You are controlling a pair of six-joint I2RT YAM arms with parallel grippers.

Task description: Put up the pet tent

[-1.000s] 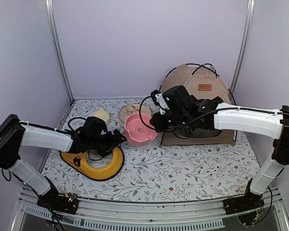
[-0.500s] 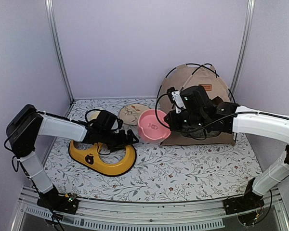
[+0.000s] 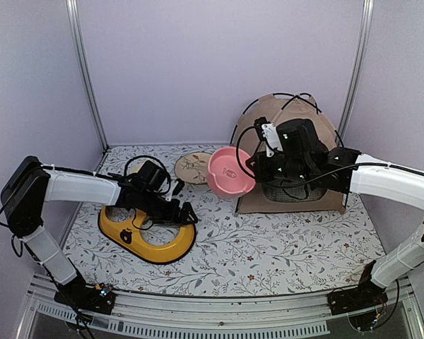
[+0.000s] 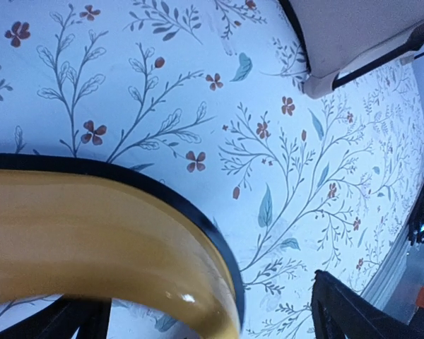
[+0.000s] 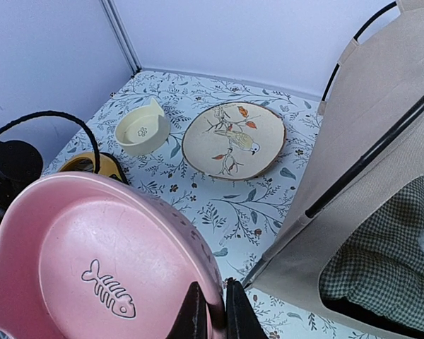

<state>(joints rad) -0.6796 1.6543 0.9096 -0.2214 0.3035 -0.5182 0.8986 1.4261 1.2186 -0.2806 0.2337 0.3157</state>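
Pet tent close behind right tool pinching pink bowl, left tool agape

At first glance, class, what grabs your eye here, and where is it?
A pink plastic bowl with a fish-bone emblem, pinched at its rim by the right gripper, hangs beside the beige fabric tent with black poles at the back right. At the front left, the open left gripper hovers over a yellow curved stand.

Matt beige cloth pet tent; glossy pink plastic bowl.
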